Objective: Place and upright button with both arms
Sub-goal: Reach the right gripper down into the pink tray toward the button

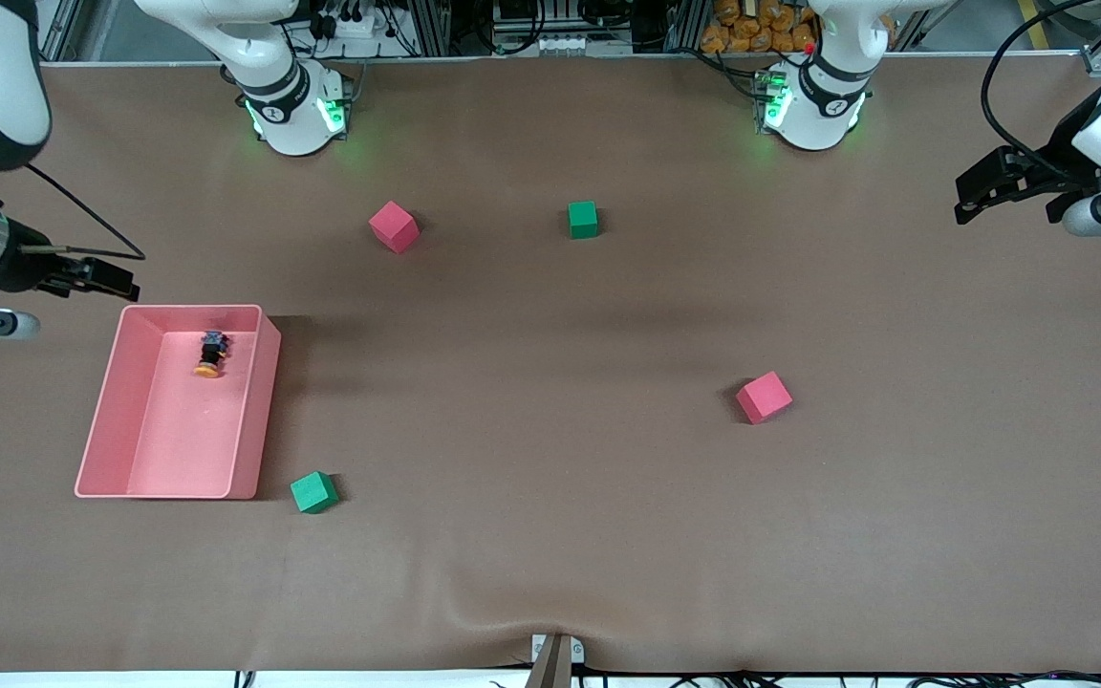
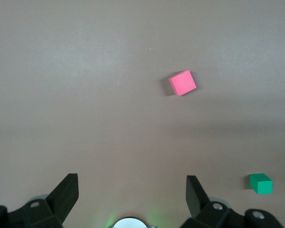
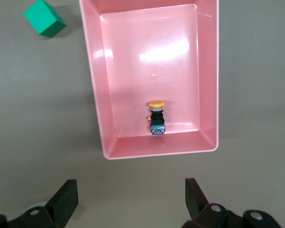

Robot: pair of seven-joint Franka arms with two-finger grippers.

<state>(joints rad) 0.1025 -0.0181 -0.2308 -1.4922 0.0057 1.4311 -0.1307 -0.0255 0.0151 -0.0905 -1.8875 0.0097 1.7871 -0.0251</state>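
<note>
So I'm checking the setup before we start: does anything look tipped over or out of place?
Yes: the button lies on its side in the pink bin, orange cap toward the front camera, instead of standing upright. The four cubes sit flat on the table. Both claws are open, away from it.

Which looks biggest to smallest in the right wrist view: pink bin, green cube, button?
1. Pink bin, by far the largest.
2. Green cube, beside the bin.
3. Button, lying on its side in the bin.

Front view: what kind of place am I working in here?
Most likely a robotics lab bench: two arms bolted along a brown-covered table, aluminium framing with cables by their bases, and coloured foam-like cubes as props, such as a pink cube.
</note>
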